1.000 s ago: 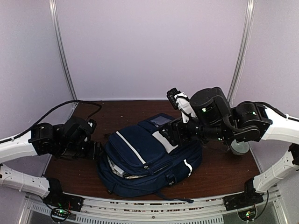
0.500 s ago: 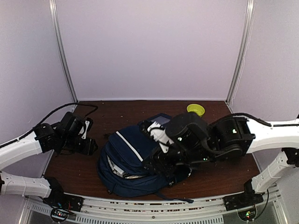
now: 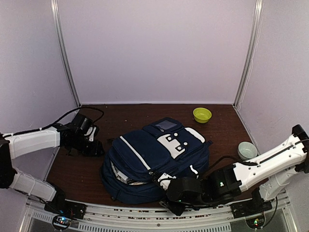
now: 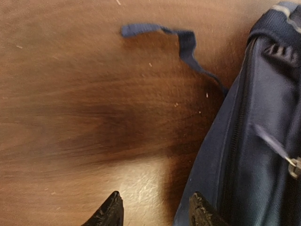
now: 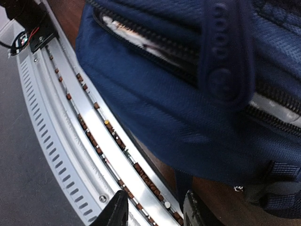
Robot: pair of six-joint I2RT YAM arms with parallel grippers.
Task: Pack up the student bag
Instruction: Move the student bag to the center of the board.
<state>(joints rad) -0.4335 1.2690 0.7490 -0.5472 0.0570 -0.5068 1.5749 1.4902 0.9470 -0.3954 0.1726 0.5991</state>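
The student bag (image 3: 154,157) is a big navy backpack with white trim, lying flat in the middle of the brown table. Its side zip gapes near the front left, and something pale (image 3: 121,175) shows inside. My left gripper (image 3: 95,148) hovers low just left of the bag; in the left wrist view it (image 4: 155,214) is open over bare wood, the bag's side (image 4: 254,141) by its right finger. My right gripper (image 3: 169,200) sits low at the bag's front edge. Seen from the right wrist, it (image 5: 153,212) is open over the table's rim, holding nothing, below the bag (image 5: 188,94).
A yellow-green bowl (image 3: 202,114) stands at the back right, and a pale bowl (image 3: 246,150) near the right edge. A loose blue strap (image 4: 183,42) lies on the wood left of the bag. A slotted metal rail (image 5: 70,122) runs along the table's front.
My right arm has swung from above the bag down to its front edge, uncovering the two bowls, and its jaws have narrowed. The left arm has come down lower beside the bag.
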